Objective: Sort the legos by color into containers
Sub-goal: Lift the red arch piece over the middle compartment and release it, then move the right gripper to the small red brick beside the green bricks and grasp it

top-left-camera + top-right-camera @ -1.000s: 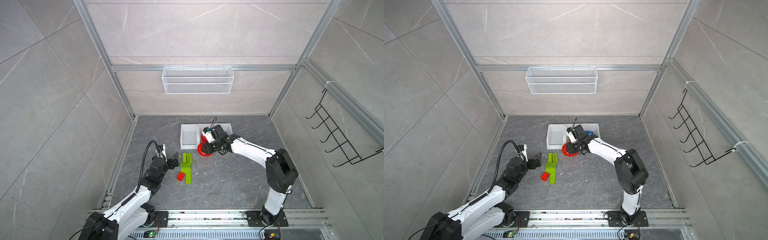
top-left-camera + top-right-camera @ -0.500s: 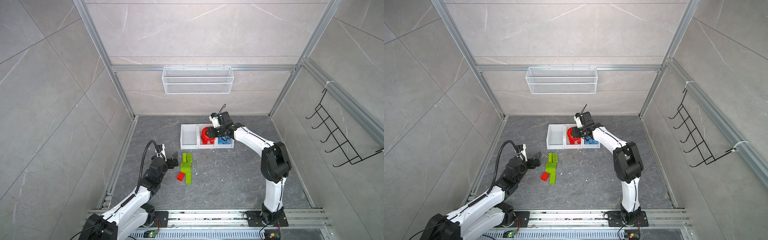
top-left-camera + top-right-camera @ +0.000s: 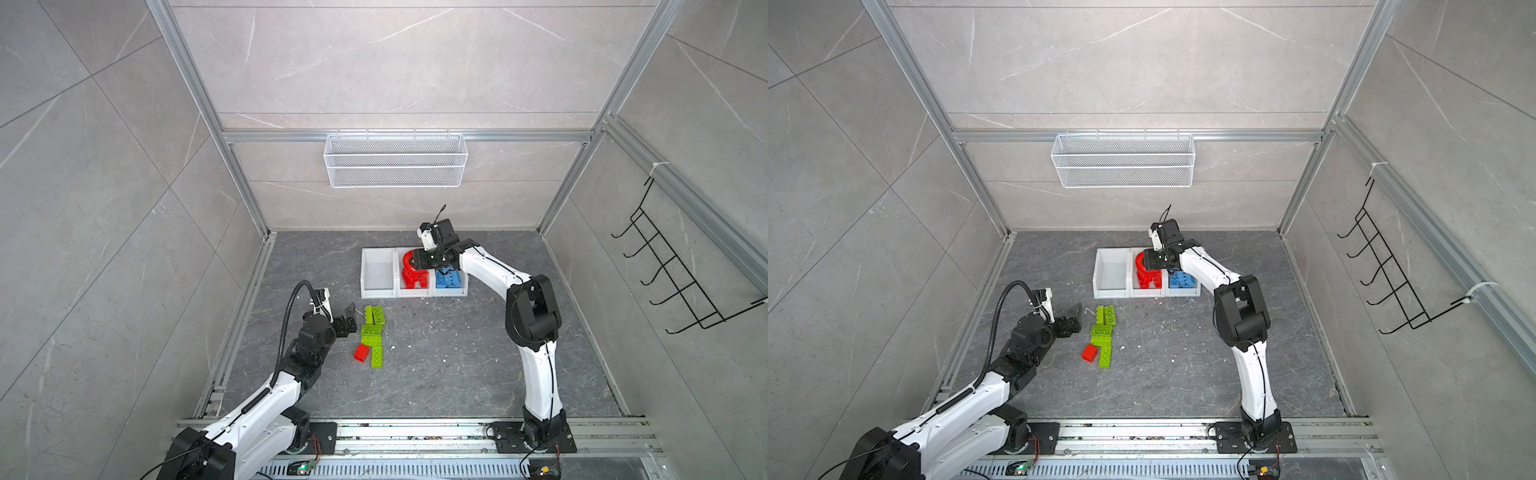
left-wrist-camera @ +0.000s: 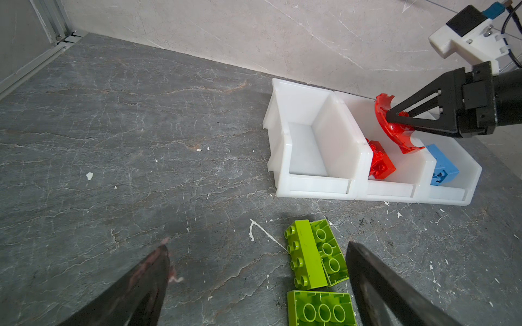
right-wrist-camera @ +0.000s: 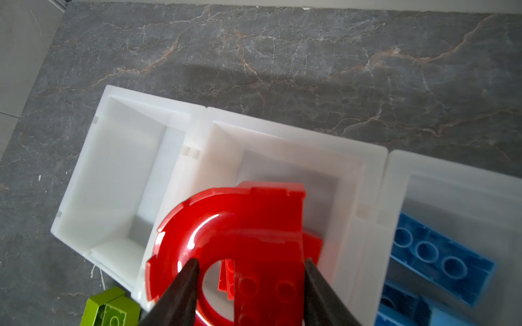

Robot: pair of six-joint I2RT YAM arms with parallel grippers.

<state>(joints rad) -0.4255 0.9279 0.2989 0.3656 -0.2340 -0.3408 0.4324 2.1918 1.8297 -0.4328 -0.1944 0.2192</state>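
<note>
The right hand (image 3: 413, 262) reaches over the row of three white bins (image 3: 377, 294) near the back wall, its two dark fingers pinching a red arch piece (image 3: 406, 258). From the left wrist view the arch (image 4: 395, 132) stands on edge above the middle bin, curved side toward the empty left bin. Whether its lower end touches the bricks beneath, I cannot tell. The right wrist view shows the fingers (image 5: 183, 282) clamped on either side of one studded leg of the arch (image 5: 226, 220).

The middle bin holds red bricks (image 4: 381, 165) and the right bin holds blue bricks (image 4: 442, 169). The left bin has nothing in it.

On the dark stone counter (image 3: 436, 365), in front of the bins and only a small gap from them, lime green bricks (image 3: 372, 330) lie in a loose line. Some have their studs up and some show their hollow undersides. One small red brick (image 3: 361, 352) sits just beside the nearest green one.

The left hand (image 3: 352, 318) hangs low just beside the far end of that green line, fingers spread wide and holding nothing. A white wire mesh basket (image 3: 395, 162) is mounted on the back wall.
</note>
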